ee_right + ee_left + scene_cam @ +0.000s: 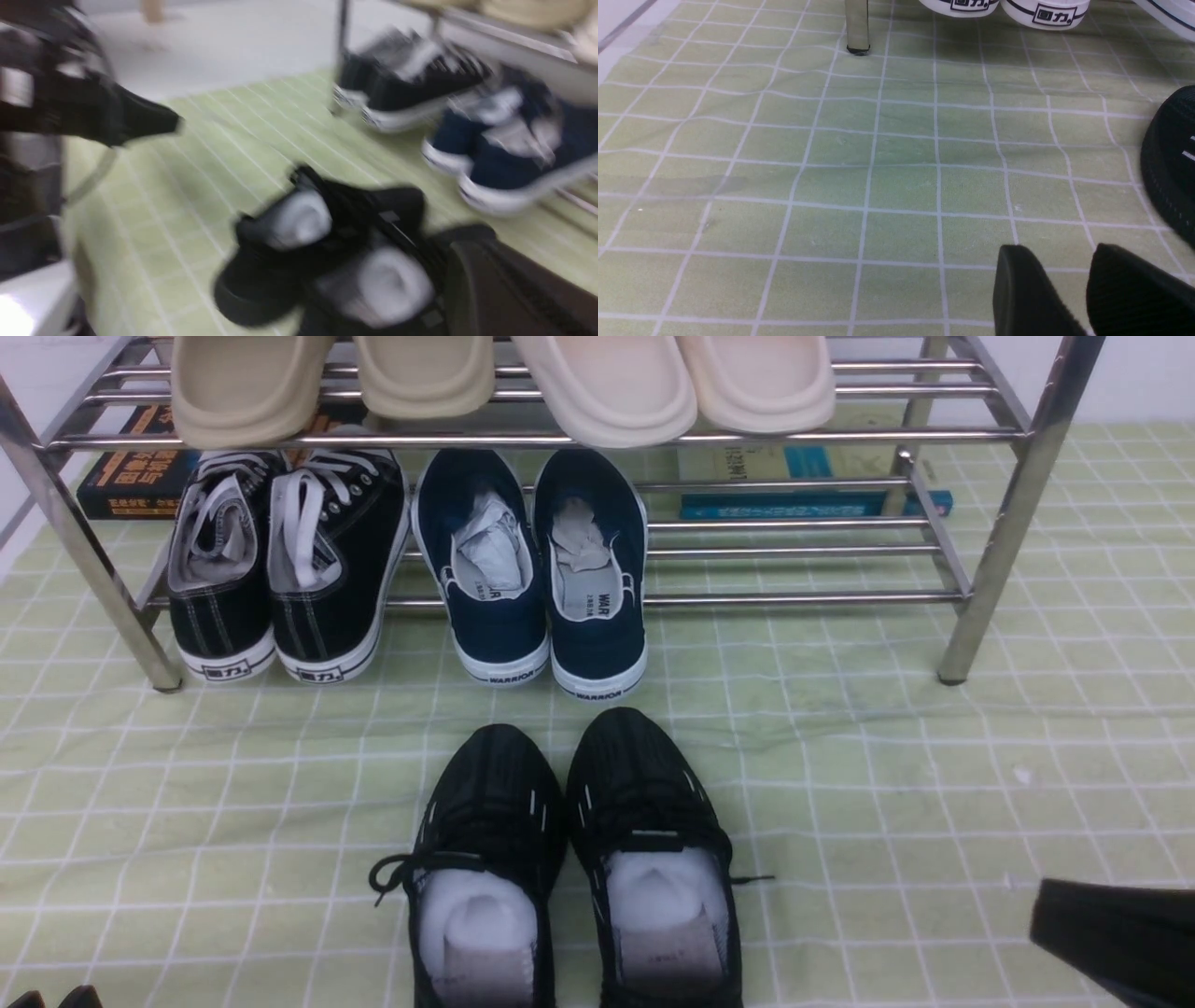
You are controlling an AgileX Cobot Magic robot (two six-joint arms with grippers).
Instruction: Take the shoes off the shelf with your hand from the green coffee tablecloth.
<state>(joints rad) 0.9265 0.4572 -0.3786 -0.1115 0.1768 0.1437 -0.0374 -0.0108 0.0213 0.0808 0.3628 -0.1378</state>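
Your black shoes [574, 859] sit side by side on the green tablecloth [887, 803], toes toward the shelf [990, 551], heels at the front view's lower edge. Open cloth lies on both sides of them, more on the right, where the lower tier stands bare. White-laced black sneakers [285, 569] and navy slip-ons [532, 579] fill the tier's left half.

Right gripper [1116, 933] shows as a dark corner only; its jaws are closed, nothing held. The right wrist view is blurred.

Only the left wrist view shows the left gripper [1064, 261]: fingers apart, empty, low over cloth to the left of the left shoe.
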